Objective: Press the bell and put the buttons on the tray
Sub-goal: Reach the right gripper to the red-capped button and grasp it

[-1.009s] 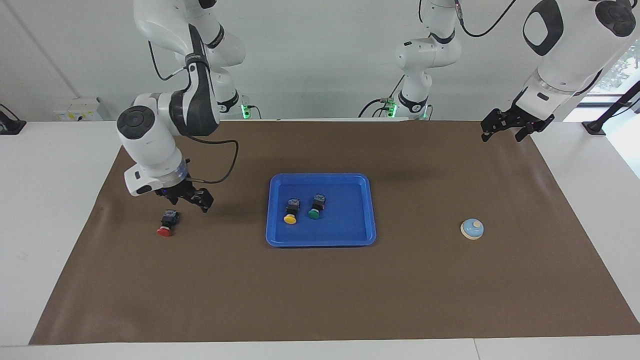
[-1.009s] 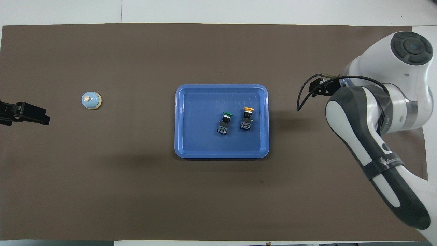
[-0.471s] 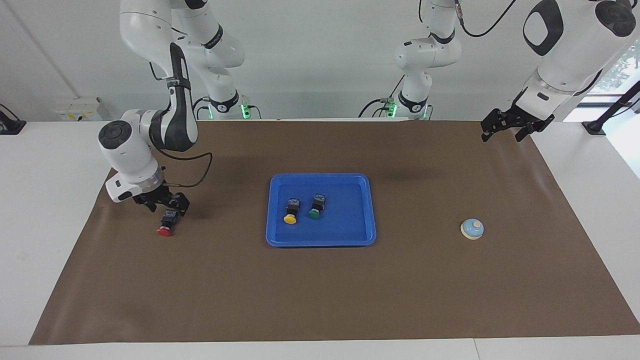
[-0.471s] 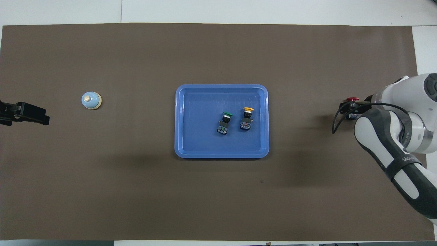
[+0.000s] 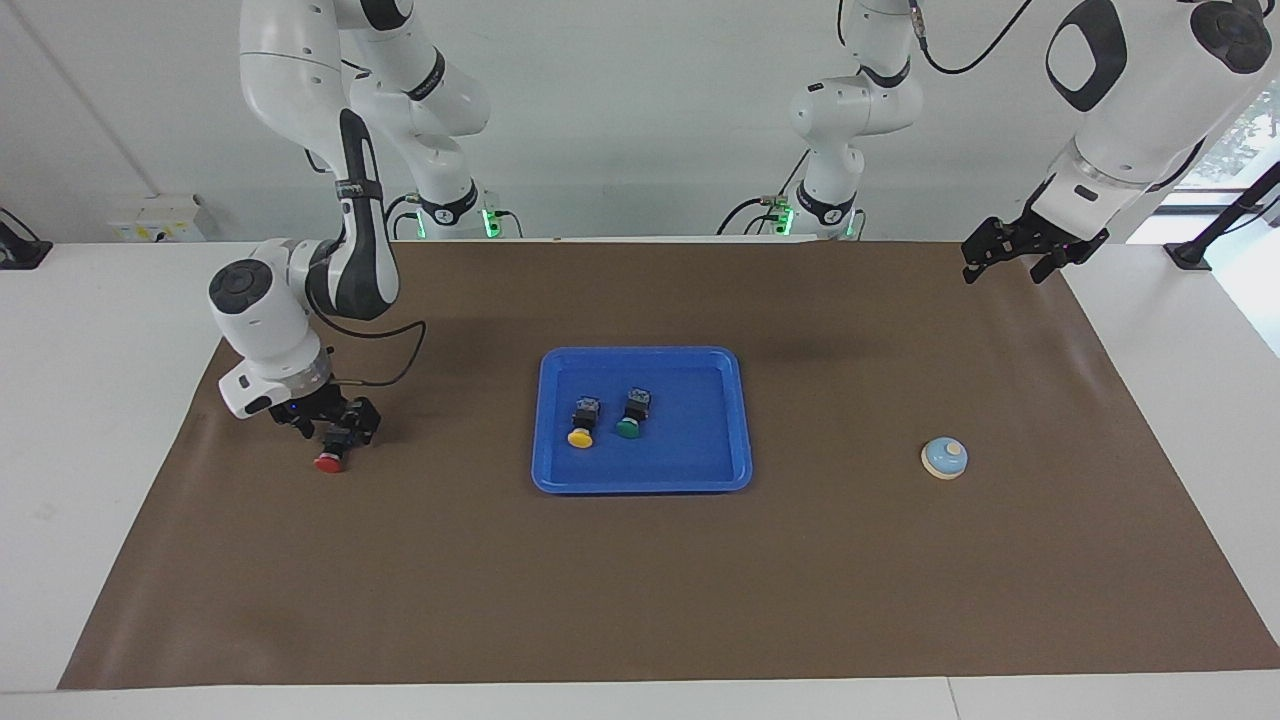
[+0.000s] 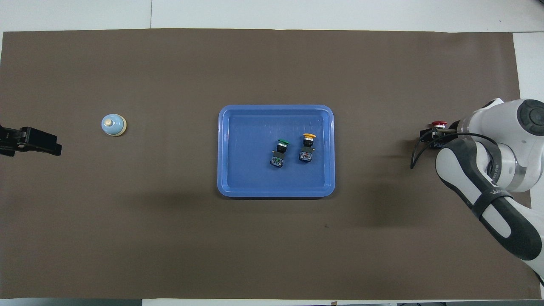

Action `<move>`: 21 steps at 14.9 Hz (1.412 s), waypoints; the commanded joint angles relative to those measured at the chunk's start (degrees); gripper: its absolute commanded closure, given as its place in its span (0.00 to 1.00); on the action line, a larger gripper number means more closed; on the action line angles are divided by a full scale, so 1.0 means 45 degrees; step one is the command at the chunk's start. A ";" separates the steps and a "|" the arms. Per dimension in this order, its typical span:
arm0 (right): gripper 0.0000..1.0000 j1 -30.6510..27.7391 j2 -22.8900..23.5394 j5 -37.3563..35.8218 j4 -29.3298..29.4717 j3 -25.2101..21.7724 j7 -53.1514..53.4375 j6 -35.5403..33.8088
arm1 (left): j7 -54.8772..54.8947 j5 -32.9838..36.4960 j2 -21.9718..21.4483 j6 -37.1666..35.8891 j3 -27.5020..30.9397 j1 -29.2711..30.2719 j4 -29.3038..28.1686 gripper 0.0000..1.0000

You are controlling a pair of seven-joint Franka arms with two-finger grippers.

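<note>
Where brown mat (image 5: 640,580) lies: round-capped red button (image 5: 329,459).

The 2 arms are showing round white shells with dark grey parts, thin black cables and small black grippers.

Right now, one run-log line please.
right claw: down at red button | left claw: waiting | yellow button, green button: in tray | bell: on mat

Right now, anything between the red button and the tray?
Nothing visible. The right tool is down at the red button on bare brown mat; the mat between it and the tray is bare. In the tray, yellow button and green button leave room.
</note>
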 commanded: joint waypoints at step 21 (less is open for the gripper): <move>1.00 0.4075 -0.0423 0.0066 0.2878 0.0350 0.3142 -0.3413 | 0.0104 -0.0164 -0.0241 -0.0042 0.0038 0.0035 -0.0194 0.00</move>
